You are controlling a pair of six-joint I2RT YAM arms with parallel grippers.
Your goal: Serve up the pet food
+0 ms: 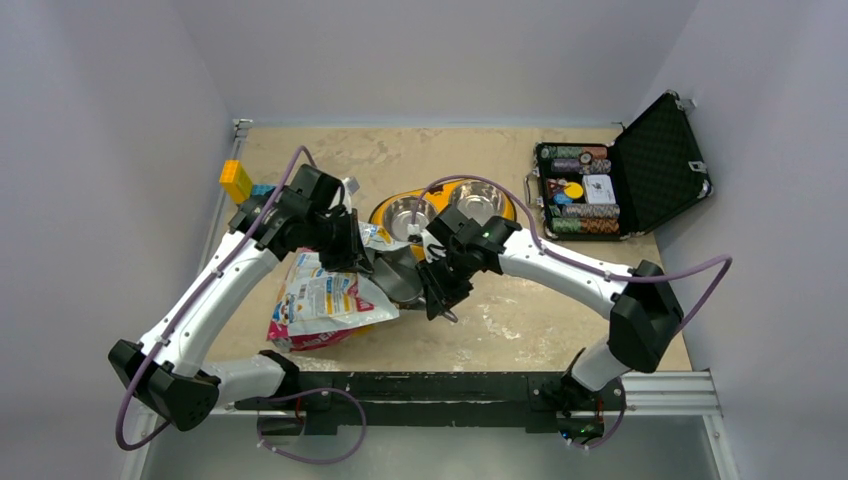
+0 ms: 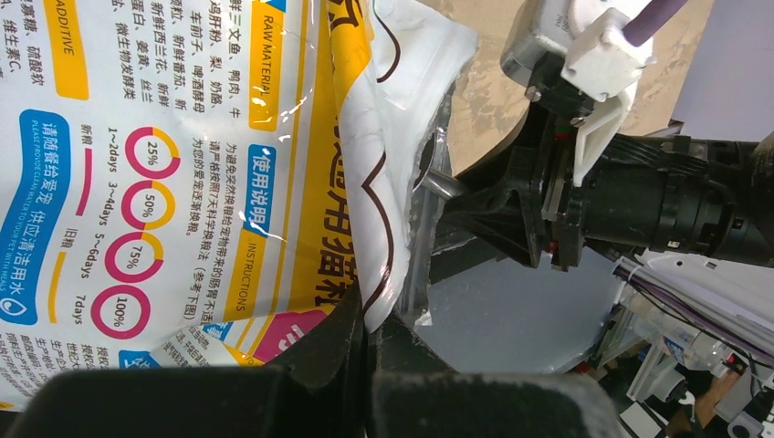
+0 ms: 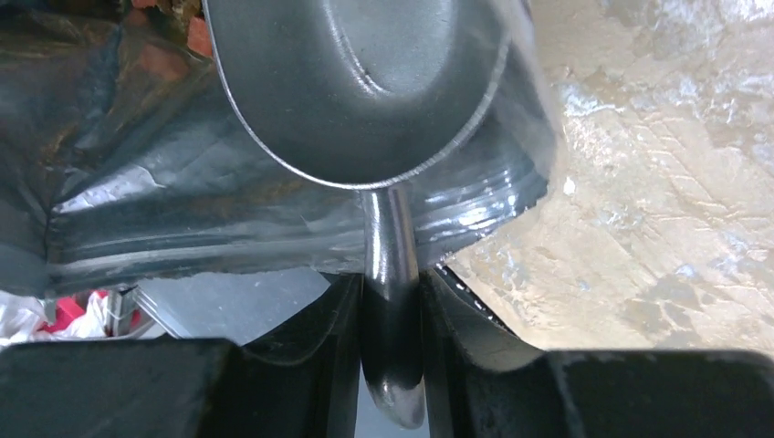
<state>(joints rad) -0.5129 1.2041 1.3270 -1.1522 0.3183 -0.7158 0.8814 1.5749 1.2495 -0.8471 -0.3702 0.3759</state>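
Observation:
A white, yellow and pink pet food bag [image 1: 325,300] lies on the table, its mouth facing right. My left gripper [image 1: 352,250] is shut on the bag's upper edge [image 2: 383,274] and holds the mouth up. My right gripper [image 1: 437,290] is shut on the handle [image 3: 392,274] of a metal scoop [image 3: 365,82]. The scoop's bowl sits inside the bag's silver-lined mouth [image 3: 183,201]. Some reddish-brown kibble pellets show inside the bag; the scoop's visible inside looks empty. A double metal bowl stand [image 1: 445,212] with an orange rim stands just behind the grippers.
An open black case of colourful poker chips [image 1: 600,190] stands at the back right. Yellow and blue blocks [image 1: 238,182] lie at the back left by the wall. White walls close in the left, back and right sides.

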